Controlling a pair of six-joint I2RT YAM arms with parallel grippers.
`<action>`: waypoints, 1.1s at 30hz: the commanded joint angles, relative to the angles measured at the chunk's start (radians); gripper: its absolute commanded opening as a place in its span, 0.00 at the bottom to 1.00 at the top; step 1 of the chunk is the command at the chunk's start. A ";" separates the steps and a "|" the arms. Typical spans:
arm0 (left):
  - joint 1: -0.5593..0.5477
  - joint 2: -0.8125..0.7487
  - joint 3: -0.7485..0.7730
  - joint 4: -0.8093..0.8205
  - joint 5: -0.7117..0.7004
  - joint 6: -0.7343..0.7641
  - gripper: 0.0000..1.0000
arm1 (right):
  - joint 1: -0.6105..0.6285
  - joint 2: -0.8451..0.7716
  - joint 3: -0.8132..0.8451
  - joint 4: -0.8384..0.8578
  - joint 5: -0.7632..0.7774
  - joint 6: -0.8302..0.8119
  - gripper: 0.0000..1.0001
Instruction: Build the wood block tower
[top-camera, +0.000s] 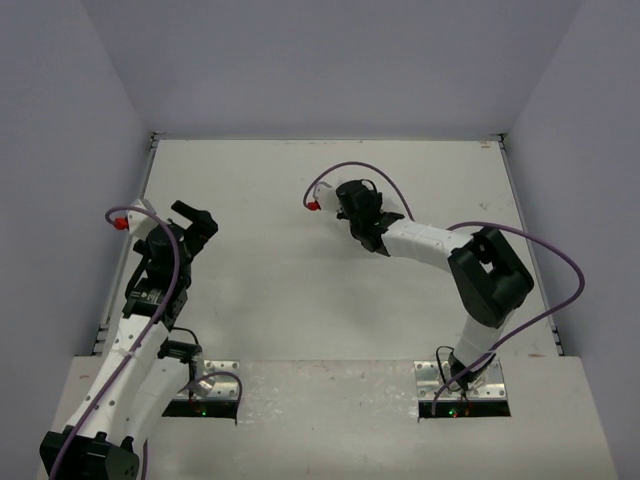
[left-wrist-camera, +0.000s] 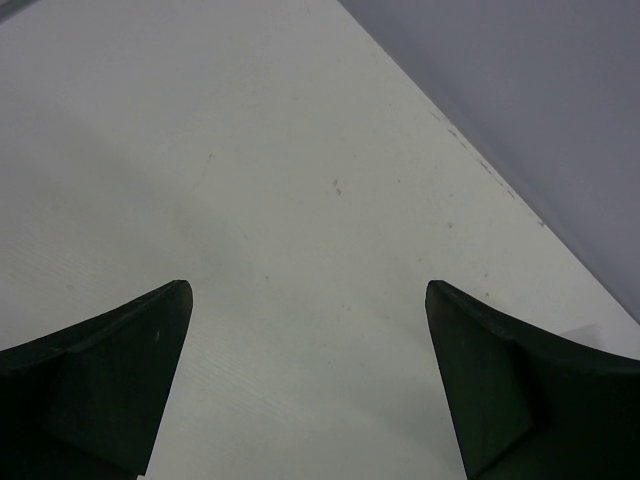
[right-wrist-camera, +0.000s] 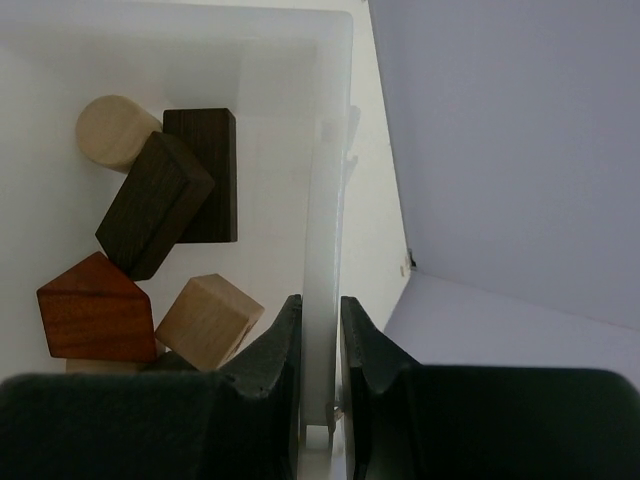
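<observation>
Dark fingers (right-wrist-camera: 268, 350) fill the bottom of the right wrist view, and the right end effector (right-wrist-camera: 320, 312) is pinching the thin side wall of the white tray (right-wrist-camera: 325, 180), not a block. Wood blocks (right-wrist-camera: 150, 210) lie loose inside it, in the left half of that frame. A tan cylinder (right-wrist-camera: 112, 130) sits at the upper left, with two dark brown bricks (right-wrist-camera: 212, 150) overlapping beside it. At the lower left are a reddish-brown peaked block (right-wrist-camera: 95, 305) and a tan cube (right-wrist-camera: 208, 320), the cube just beside the inner finger. No tower stands anywhere in view.

These pieces look light, hard and smooth. I'd judge they won't crush, but they could slip or twist out of a loose pinch. Take each across two flat parallel faces, near its middle (the cylinder may roll, and the peaked one wants its flat sides, not its slopes). They overlap, so lifting one may nudge the rest.

Overhead, the right arm comes up from its base at the lower right, folds at a bulky elbow on the right and stretches its forearm toward the upper centre. I can't make out the tray from up there. Over on the left edge, the left arm is bent upward, and the left end effector (left-wrist-camera: 308, 290) hangs spread wide over bare table (left-wrist-camera: 300, 150), holding nothing.
</observation>
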 joint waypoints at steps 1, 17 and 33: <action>0.007 0.007 0.042 0.026 -0.017 -0.013 1.00 | 0.000 -0.024 -0.035 0.225 0.059 -0.304 0.00; 0.007 0.030 0.045 0.032 0.007 -0.016 1.00 | 0.000 0.118 -0.119 0.716 0.269 -0.806 0.00; 0.007 0.040 0.041 0.037 0.016 -0.013 1.00 | 0.041 0.274 -0.147 0.892 0.381 -1.051 0.00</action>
